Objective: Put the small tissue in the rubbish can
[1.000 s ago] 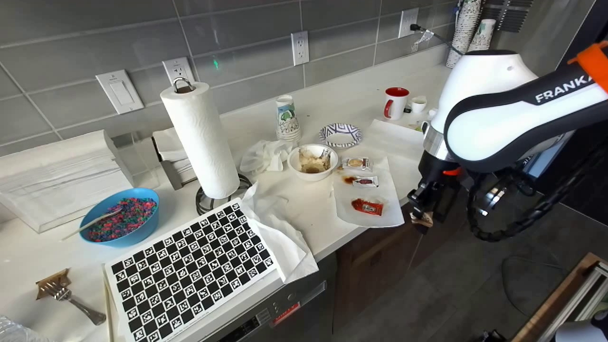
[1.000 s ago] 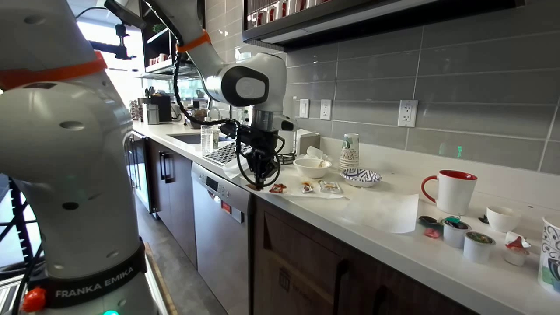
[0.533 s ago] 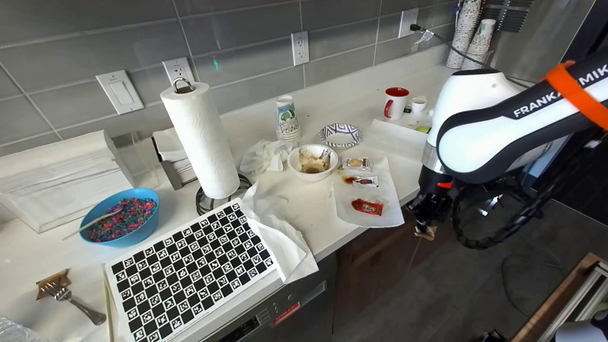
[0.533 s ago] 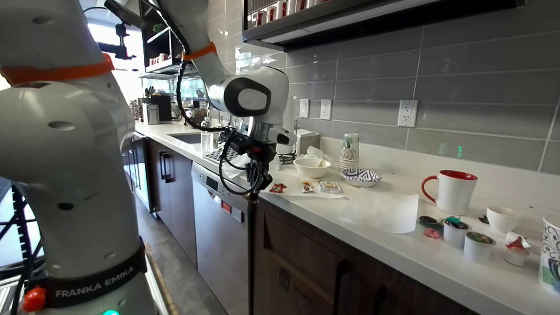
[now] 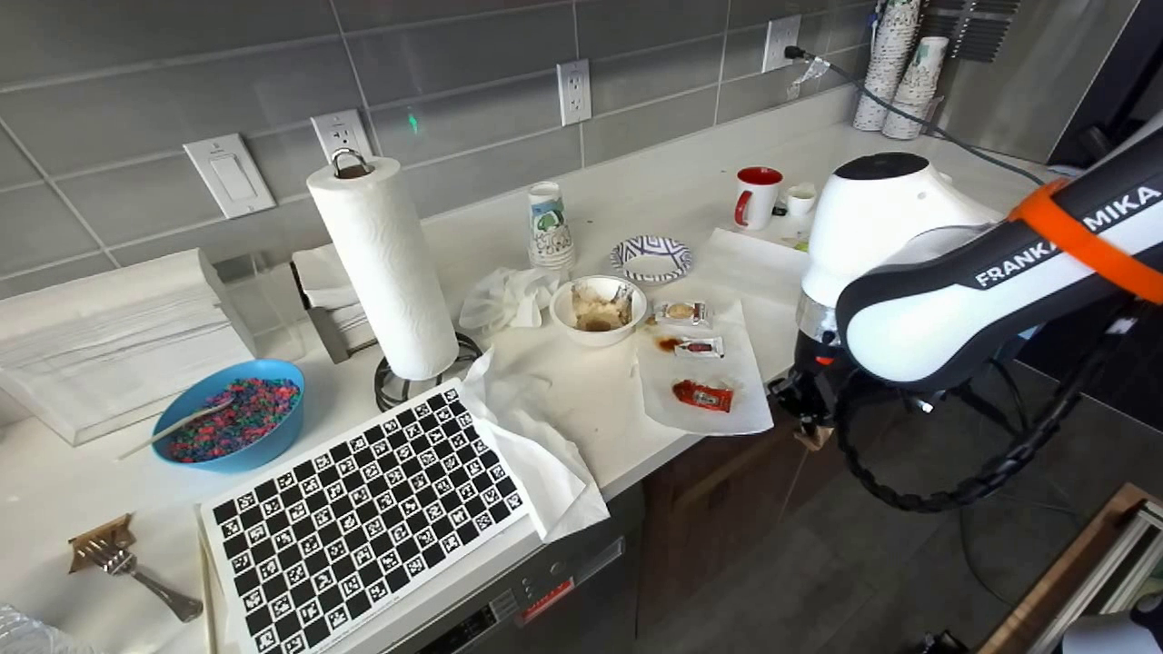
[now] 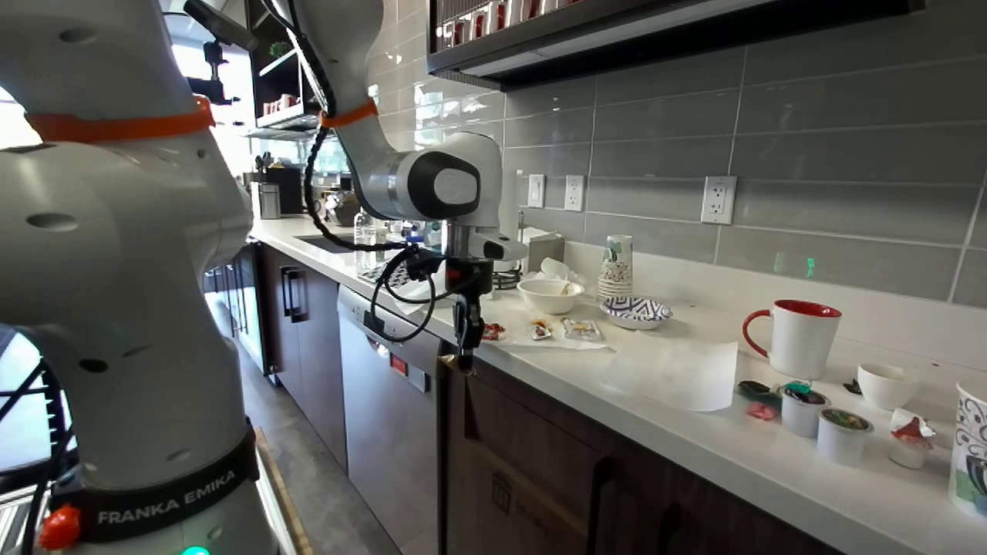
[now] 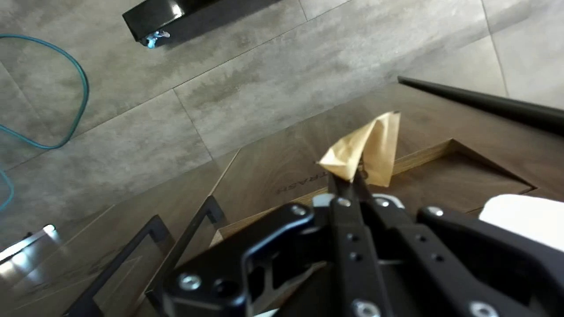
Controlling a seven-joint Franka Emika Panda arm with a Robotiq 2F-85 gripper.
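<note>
The small tissue is a folded tan piece of paper, pinched at the tips of my gripper, which is shut on it. In both exterior views my gripper points down in front of the counter, with the tissue just below its tips. The rubbish can shows as a wooden cabinet front lettered TRASH, with a recessed rectangular cut-out; it also shows in an exterior view. The tissue hangs close in front of this cabinet, apart from it as far as I can tell. The can's inside is hidden.
The white counter juts out beside and above the gripper. Paper with sauce packets, a bowl and a red-rimmed mug stand on it. The dishwasher and dark door handles are nearby.
My gripper has come down with the tissue, from about counter height to below the counter's edge, and the wrist has turned more upright. The tissue stays pinched; the things on the counter have not moved.
</note>
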